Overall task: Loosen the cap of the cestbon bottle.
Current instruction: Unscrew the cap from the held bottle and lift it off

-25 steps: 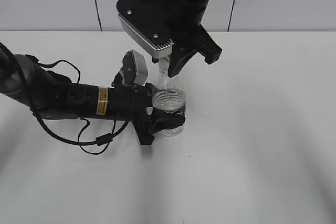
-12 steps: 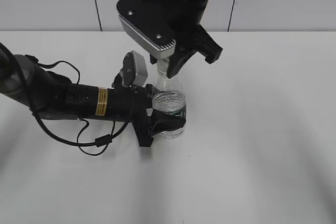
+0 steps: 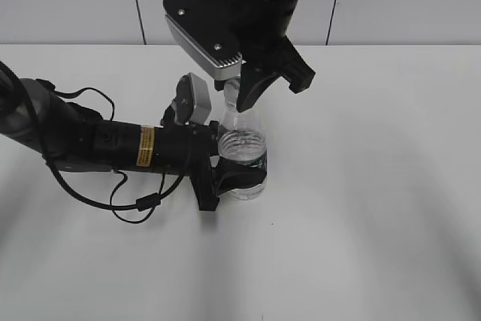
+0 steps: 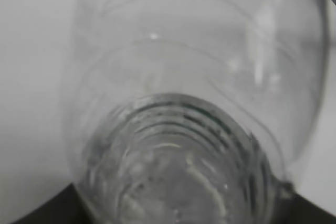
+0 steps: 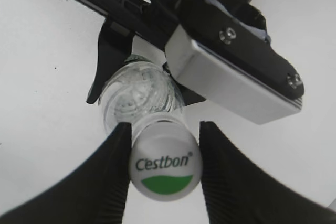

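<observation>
Left gripper [image 3: 239, 178] fingers hold the upright bottle [image 3: 242, 148] low on the surface [image 3: 376, 186]; right gripper [image 5: 164, 167] fingers touch the cap [image 5: 165, 167] at 3 and 9 o'clock.

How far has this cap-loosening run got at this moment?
Done: the left claw clamps the Cestbon bottle upright on the white table. In hand: the right claw brackets the white cap, fingers against its sides, apparently shut on it. Left: whether it has loosened at all can't be told; the cap sits on the neck.
</observation>
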